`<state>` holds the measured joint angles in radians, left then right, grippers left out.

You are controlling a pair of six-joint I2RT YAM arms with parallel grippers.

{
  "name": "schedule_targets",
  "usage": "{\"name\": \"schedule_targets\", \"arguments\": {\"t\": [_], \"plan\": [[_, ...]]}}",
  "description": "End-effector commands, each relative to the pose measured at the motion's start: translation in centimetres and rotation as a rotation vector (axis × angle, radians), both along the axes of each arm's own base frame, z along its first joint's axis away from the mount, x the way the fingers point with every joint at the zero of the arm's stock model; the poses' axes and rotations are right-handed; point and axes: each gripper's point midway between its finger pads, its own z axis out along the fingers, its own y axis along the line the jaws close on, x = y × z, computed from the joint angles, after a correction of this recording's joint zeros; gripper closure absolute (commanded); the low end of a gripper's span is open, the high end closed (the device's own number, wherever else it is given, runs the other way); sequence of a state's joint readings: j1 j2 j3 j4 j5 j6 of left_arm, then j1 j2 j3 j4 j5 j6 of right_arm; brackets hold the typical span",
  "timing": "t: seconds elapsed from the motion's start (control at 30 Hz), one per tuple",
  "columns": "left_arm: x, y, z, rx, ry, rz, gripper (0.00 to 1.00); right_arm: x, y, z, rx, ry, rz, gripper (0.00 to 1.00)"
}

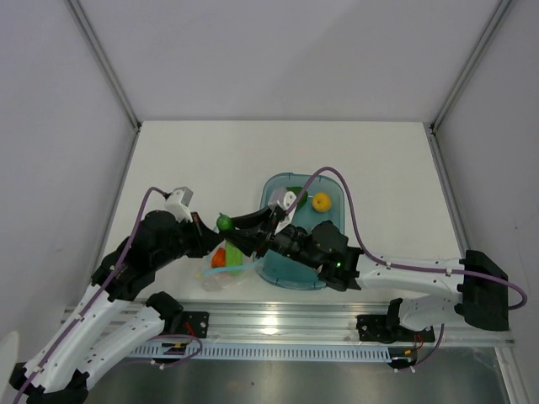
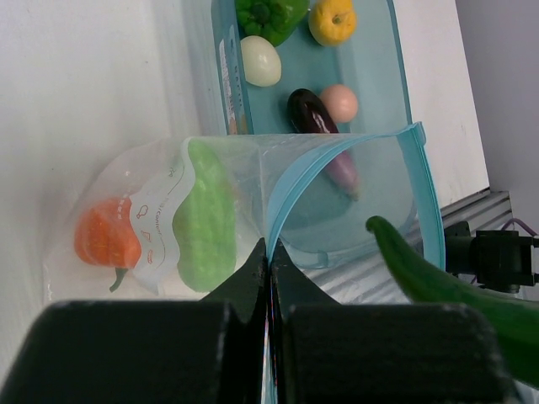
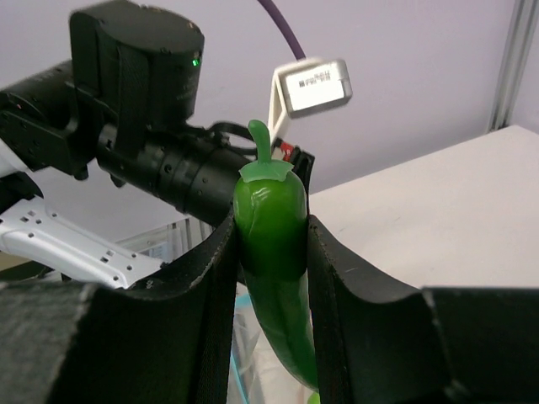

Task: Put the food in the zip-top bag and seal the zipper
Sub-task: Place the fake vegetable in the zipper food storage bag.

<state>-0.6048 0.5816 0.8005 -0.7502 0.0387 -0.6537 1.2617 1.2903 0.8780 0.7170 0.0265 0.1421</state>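
Note:
The zip-top bag (image 2: 160, 202) is held up by my left gripper with its mouth held open, and an orange pepper (image 2: 107, 236) and a pale green pod (image 2: 205, 224) are inside it. My left gripper (image 2: 269, 252) is shut on the zipper (image 2: 290, 189) at the near edge of the mouth. My right gripper (image 3: 269, 240) is shut on a green chili pepper (image 3: 271, 219), stem up. The chili's tip (image 2: 417, 269) hangs beside the bag mouth. From above, the chili (image 1: 225, 222) sits just above the bag (image 1: 221, 273), between both grippers.
A teal tray (image 2: 383, 76) to the right of the bag holds more food: a green bell pepper (image 2: 269, 15), a yellow piece (image 2: 332, 20), a white egg shape (image 2: 260, 61), a dark eggplant (image 2: 313, 112) and a pink ball (image 2: 340, 102). The aluminium rail (image 1: 278, 320) runs along the near table edge.

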Motion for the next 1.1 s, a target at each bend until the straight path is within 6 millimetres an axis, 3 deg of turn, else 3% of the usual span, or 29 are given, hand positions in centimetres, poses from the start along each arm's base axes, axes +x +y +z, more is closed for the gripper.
{"name": "schedule_targets", "arguments": {"t": [0.0, 0.07, 0.17, 0.2, 0.27, 0.33, 0.4, 0.57, 0.63, 0.67, 0.73, 0.77, 0.8, 0.9, 0.93, 1.07], "plan": [[0.0, -0.3, 2.3, -0.033, -0.057, -0.021, 1.0, 0.0, -0.5, 1.2, 0.105, 0.002, -0.004, 0.93], [0.1, -0.3, 2.3, -0.029, -0.058, -0.021, 0.99, 0.2, -0.7, 0.6, 0.108, 0.018, -0.015, 0.88], [0.1, -0.2, 2.1, -0.026, -0.056, -0.014, 0.99, 0.4, -0.6, -0.6, 0.093, 0.046, -0.013, 0.66], [0.0, -0.2, 2.0, -0.025, -0.055, -0.015, 1.0, 0.6, -0.6, -0.7, 0.089, 0.053, -0.016, 0.51], [0.0, -0.1, 2.0, -0.027, -0.057, -0.015, 0.99, 0.5, -0.4, -1.1, 0.075, 0.059, -0.007, 0.38], [0.0, 0.1, 2.1, -0.024, -0.061, -0.003, 0.99, 0.6, -0.4, -1.2, 0.067, 0.065, -0.009, 0.16], [0.0, 0.4, 2.4, -0.026, -0.072, 0.009, 0.99, 0.7, -0.4, -1.2, 0.067, 0.07, -0.014, 0.07], [0.0, 0.7, 2.5, -0.023, -0.078, 0.024, 0.99, 0.8, -1.1, -0.6, 0.065, 0.07, -0.032, 0.04], [-0.1, 0.8, 2.7, -0.023, -0.076, 0.025, 0.99, 1.7, -1.8, -0.8, 0.046, 0.098, -0.089, 0.04], [0.0, 1.4, 2.6, -0.006, -0.08, 0.05, 1.0, 2.3, -2.8, 0.3, 0.066, 0.114, -0.141, 0.04], [0.3, 2.0, 3.2, 0.002, -0.1, 0.081, 1.0, 3.3, -3.6, -0.8, 0.006, 0.166, -0.211, 0.04], [0.2, 2.3, 3.3, 0.007, -0.106, 0.091, 0.99, 3.8, -4.6, 0.5, 0.021, 0.188, -0.25, 0.04], [0.2, 2.6, 3.5, 0.01, -0.113, 0.101, 1.0, 5.0, -5.8, -1.0, -0.041, 0.234, -0.347, 0.04], [0.3, 3.4, 4.3, 0.018, -0.146, 0.135, 0.99, 6.2, -8.8, -0.4, -0.035, 0.305, -0.462, 0.04], [0.3, 3.7, 4.5, 0.021, -0.156, 0.145, 1.0, 7.0, -10.3, -1.8, -0.085, 0.338, -0.533, 0.04], [0.2, 3.9, 4.4, 0.027, -0.155, 0.146, 0.99, 9.2, -14.8, -4.5, -0.173, 0.452, -0.666, 0.07]]}}
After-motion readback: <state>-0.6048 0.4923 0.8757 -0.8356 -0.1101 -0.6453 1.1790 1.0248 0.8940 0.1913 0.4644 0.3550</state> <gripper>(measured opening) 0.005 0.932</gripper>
